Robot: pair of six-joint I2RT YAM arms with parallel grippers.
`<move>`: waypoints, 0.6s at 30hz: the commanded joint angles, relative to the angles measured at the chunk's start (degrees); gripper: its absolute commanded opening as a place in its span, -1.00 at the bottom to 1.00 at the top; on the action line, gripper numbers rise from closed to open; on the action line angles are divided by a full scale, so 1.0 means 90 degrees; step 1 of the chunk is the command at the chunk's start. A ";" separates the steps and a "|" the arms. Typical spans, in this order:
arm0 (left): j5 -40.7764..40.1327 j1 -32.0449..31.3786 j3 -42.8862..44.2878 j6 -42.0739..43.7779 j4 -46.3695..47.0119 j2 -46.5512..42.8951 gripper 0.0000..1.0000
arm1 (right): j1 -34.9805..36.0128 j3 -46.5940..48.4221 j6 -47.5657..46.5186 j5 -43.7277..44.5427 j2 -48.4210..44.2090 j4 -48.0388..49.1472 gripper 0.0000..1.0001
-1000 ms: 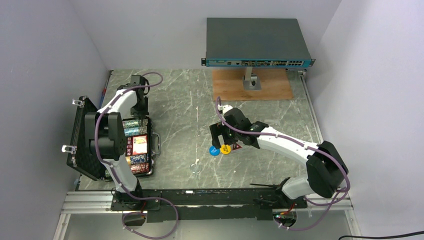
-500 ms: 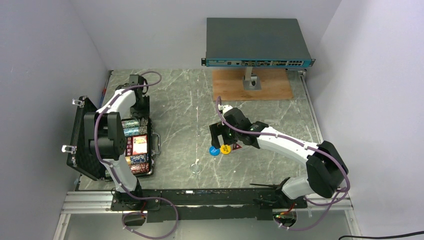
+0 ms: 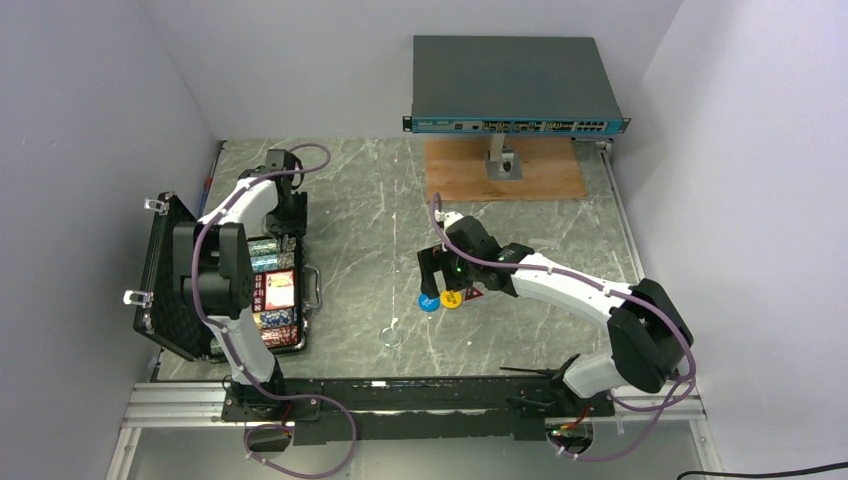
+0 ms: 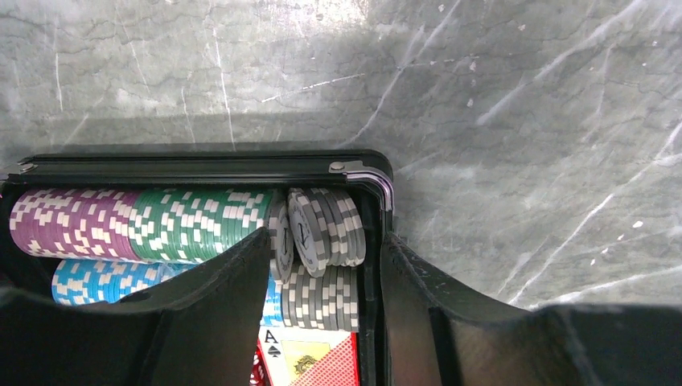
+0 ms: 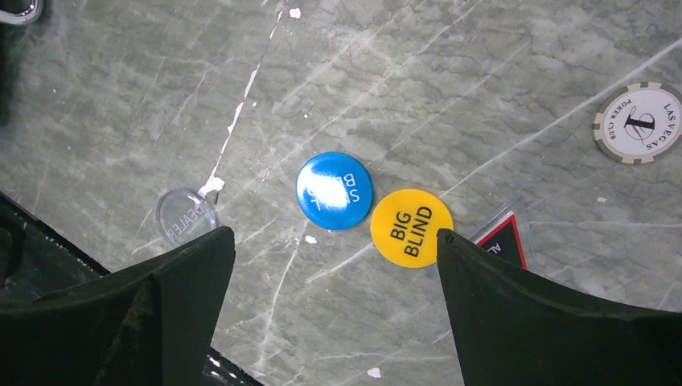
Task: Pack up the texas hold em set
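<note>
The black briefcase (image 3: 160,285) lies open at the left, its lid propped up. Inside are rows of purple (image 4: 68,223), green (image 4: 201,225) and light blue chips (image 4: 104,281) and a red-yellow card box (image 4: 310,362). My left gripper (image 4: 324,240) hovers open over the case's far right corner. A short stack of grey chips (image 4: 326,229) rests there between its fingers, and neither finger presses on it. My right gripper (image 5: 334,235) is open just above the table, next to the blue disc (image 5: 334,190), the yellow disc (image 5: 412,227) and the red triangular token (image 5: 503,239).
A clear dealer button (image 5: 186,215) lies left of the blue disc, and a lone grey chip (image 5: 637,123) lies farther right. The big grey network switch (image 3: 515,85) stands on a wooden board (image 3: 505,170) at the back. White walls enclose the marble table on three sides.
My left gripper has gone from shut to open over the case corner, with the grey chips there now between its fingers. The right arm has barely moved.
</note>
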 commanded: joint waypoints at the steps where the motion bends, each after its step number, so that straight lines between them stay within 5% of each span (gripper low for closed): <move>1: -0.0321 -0.0016 0.0293 -0.0105 -0.0044 0.0154 0.13 | 0.0018 0.0002 0.0112 -0.0063 -0.0003 0.0247 0.92; 10: -0.0678 -0.0015 0.0101 -0.0061 -0.0018 -0.0232 -0.05 | 0.0027 -0.0003 0.0145 -0.0084 0.0003 0.0232 0.92; 18: -0.0948 -0.0017 -0.0047 -0.0012 -0.0058 -0.0417 0.00 | 0.0038 0.0017 0.0182 -0.0132 0.0044 0.0252 0.92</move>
